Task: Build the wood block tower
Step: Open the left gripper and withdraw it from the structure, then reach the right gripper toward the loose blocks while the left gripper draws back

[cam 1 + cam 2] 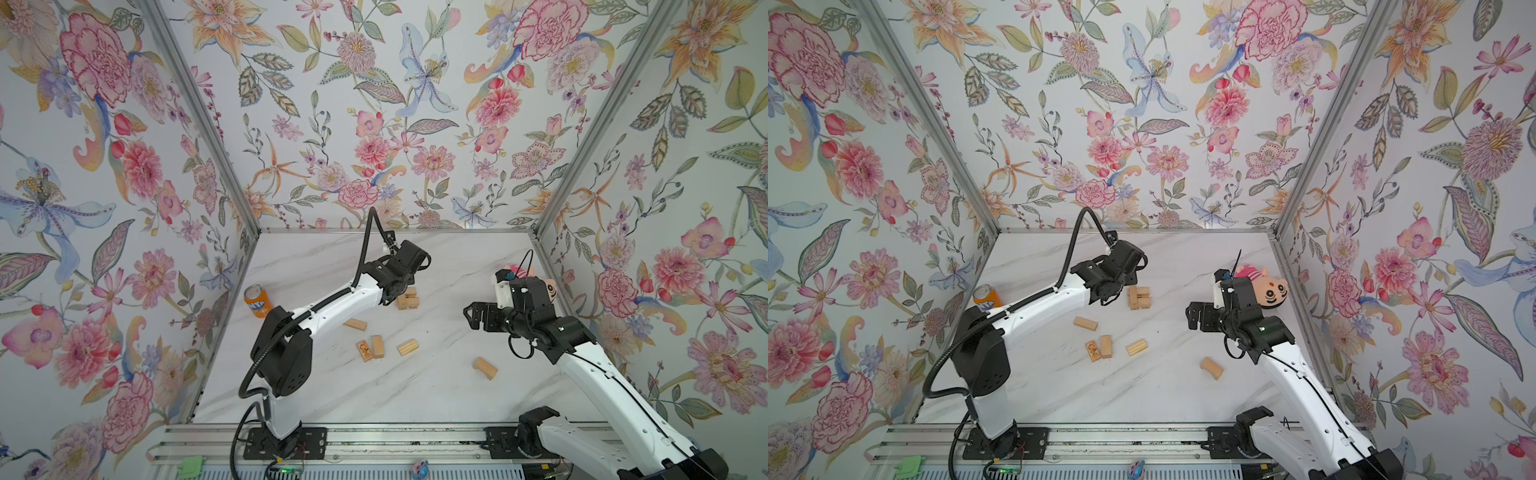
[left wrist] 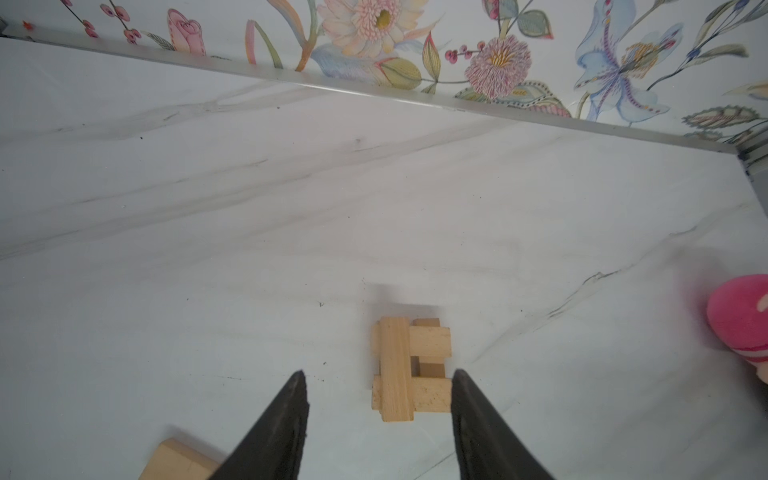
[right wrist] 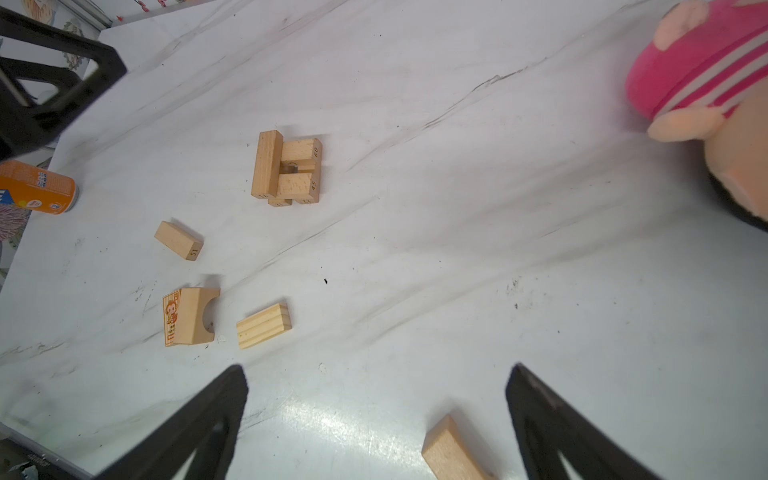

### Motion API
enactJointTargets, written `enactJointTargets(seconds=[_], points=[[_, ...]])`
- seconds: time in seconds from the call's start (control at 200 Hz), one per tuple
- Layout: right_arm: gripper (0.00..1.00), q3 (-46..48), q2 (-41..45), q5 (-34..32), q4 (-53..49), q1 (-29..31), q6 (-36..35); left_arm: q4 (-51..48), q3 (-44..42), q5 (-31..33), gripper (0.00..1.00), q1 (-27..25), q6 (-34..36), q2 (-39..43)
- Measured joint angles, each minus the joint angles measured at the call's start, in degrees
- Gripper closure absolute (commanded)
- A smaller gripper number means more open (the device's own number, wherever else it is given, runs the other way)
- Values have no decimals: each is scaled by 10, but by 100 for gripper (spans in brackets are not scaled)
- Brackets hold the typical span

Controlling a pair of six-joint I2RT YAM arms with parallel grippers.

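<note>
- Toward the far edge of the table surface [image 1: 436, 266], about midway between its side edges: tower [image 1: 407, 298] of pale wood in crossed layers, one long piece laid across the top.
- Over the tower: left gripper [image 2: 378, 374], jaws partly apart, both well above the stack, clamped on nothing.
- Nearer the front edge: plain block [image 1: 355, 324]; printed block [image 1: 364, 350] touching arch-cut block [image 1: 377, 346]; ridged block [image 1: 407, 347] just beside; curved block [image 1: 485, 368] toward the right edge.
- Over the right half: right gripper [image 3: 378, 369], jaws spread wide, empty.
- At the left edge: orange soda can [image 1: 257, 300]; near the far right corner: plush doll [image 1: 1268, 289].
</note>
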State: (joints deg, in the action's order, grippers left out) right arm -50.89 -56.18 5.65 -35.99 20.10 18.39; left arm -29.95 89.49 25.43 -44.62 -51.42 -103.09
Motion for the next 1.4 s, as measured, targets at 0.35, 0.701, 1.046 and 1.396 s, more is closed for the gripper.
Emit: enactJointTargets(seconds=[0.35, 0.701, 1.046, 1.396], points=[[5, -40, -63, -16, -3, 73, 10, 42, -286, 9, 26, 0, -7, 235], [28, -116, -216, -46, 37, 202, 30, 49, -459, 12, 22, 24, -48, 404], [39, -292, -438, -50, 60, 306, 14, 87, -584, -68, 22, 121, -65, 473], [47, -423, -593, -35, 59, 327, -17, 93, -620, -93, 22, 149, -81, 566]])
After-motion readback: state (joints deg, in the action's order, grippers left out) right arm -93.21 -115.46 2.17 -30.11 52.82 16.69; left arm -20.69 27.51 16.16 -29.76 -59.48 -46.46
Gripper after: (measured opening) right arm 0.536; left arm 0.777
